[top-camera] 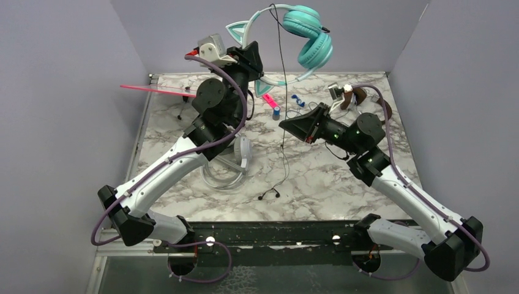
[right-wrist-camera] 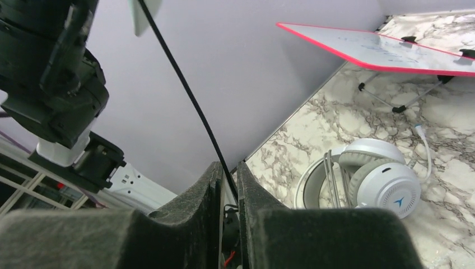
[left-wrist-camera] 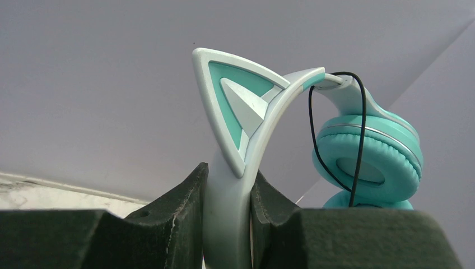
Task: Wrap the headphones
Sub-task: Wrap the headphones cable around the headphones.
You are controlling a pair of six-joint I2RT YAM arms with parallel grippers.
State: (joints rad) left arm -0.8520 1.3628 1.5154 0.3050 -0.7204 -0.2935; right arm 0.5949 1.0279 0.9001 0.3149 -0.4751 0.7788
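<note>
My left gripper [top-camera: 254, 58] [left-wrist-camera: 227, 174] is raised high and shut on the pale headband of the teal cat-ear headphones [top-camera: 309, 37] [left-wrist-camera: 367, 162]. Their black cord [top-camera: 283, 92] [left-wrist-camera: 361, 123] loops over the band and hangs to the table, its end [top-camera: 269, 195] lying on the marble. My right gripper [top-camera: 284, 124] [right-wrist-camera: 227, 166] is at the hanging cord [right-wrist-camera: 185, 84], which runs through a narrow gap between its slightly open jaws. White-grey headphones [top-camera: 242, 153] [right-wrist-camera: 375, 179] lie under the left arm. Brown headphones [top-camera: 358, 98] sit behind the right arm.
A pink-edged whiteboard [top-camera: 153, 90] [right-wrist-camera: 381, 50] stands on wire legs at the back left. A pink marker [top-camera: 269, 101] and small blue items [top-camera: 298, 99] lie near the back middle. Lilac walls close in on three sides of the marble table [top-camera: 318, 184].
</note>
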